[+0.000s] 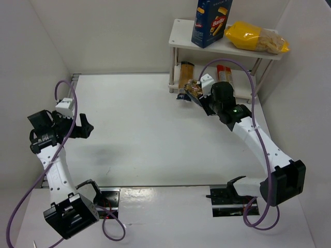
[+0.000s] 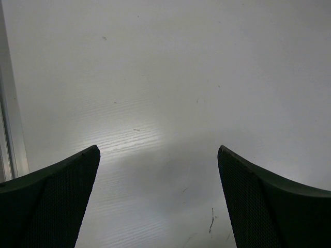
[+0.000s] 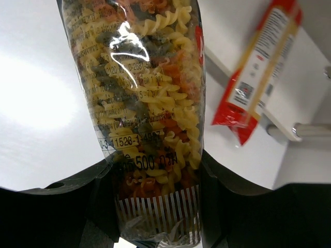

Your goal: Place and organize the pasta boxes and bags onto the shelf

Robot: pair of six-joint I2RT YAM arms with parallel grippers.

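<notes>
My right gripper (image 1: pixel 198 96) (image 3: pixel 155 164) is shut on a clear bag of twisted golden, orange and dark pasta (image 3: pixel 147 98) (image 1: pixel 189 88) and holds it just in front of the white shelf's (image 1: pixel 180 30) lower tier. On the top board stand a tall blue box (image 1: pixel 211 20) and a yellow bag (image 1: pixel 252 37). On the lower board lie an orange spaghetti pack (image 1: pixel 186 73) and a red one (image 1: pixel 225 75) (image 3: pixel 261 67). My left gripper (image 1: pixel 84 128) (image 2: pixel 158 151) is open and empty over bare table at the far left.
White walls close in the table on the left, back and right. The shelf stands in the back right corner; one metal leg (image 3: pixel 312 130) shows beside the red pack. A metal strip (image 2: pixel 11 129) runs along the table's left edge.
</notes>
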